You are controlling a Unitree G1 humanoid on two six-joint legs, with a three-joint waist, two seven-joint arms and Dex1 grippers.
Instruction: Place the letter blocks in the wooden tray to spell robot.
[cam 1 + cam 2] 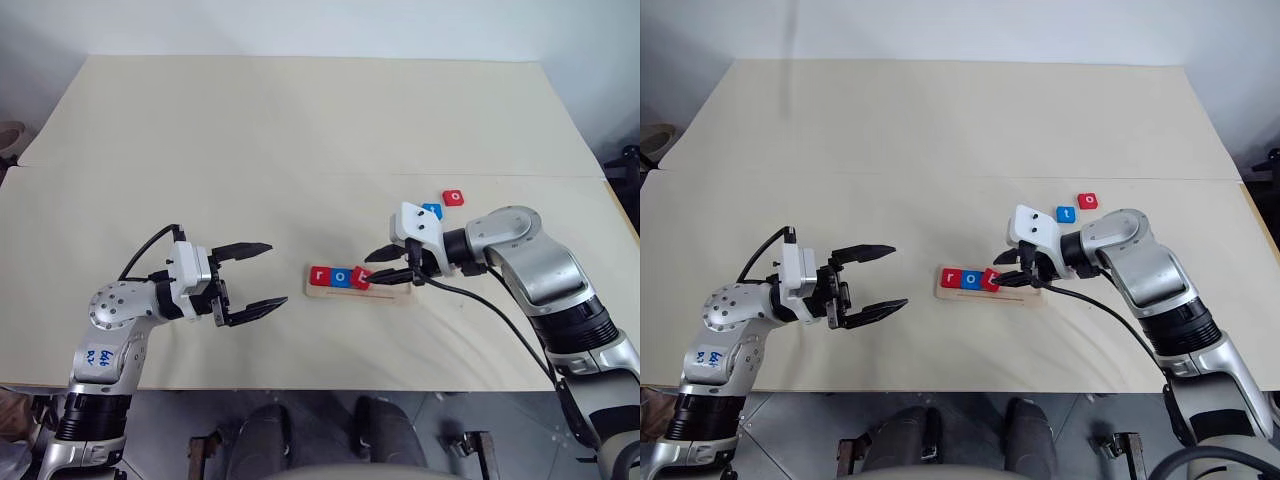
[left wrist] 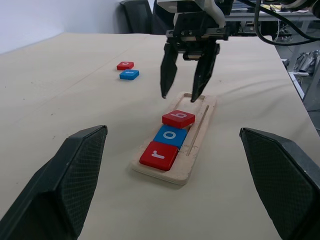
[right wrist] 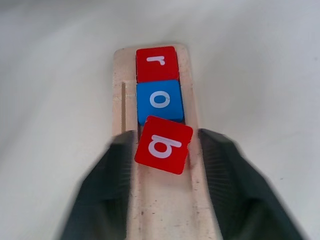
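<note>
Here the right pincer (image 2: 183, 95) is closing on the skewed red b block (image 3: 163, 145) in the wooden tray (image 1: 392, 294); nudge it square. Left pincer (image 1: 255, 280) waits open.

right gripper (image 1: 388, 266) over wooden tray's (image 1: 398, 295) bare end

Bright, even light, no glare.
Shadows under the arms on the table (image 1: 300, 120) were soft & faint. Head pics were sharp. In the right wrist pic, the right gripper's fingers (image 3: 107, 200) looked blurry up close; the red b block (image 3: 163, 145) was clear.
</note>
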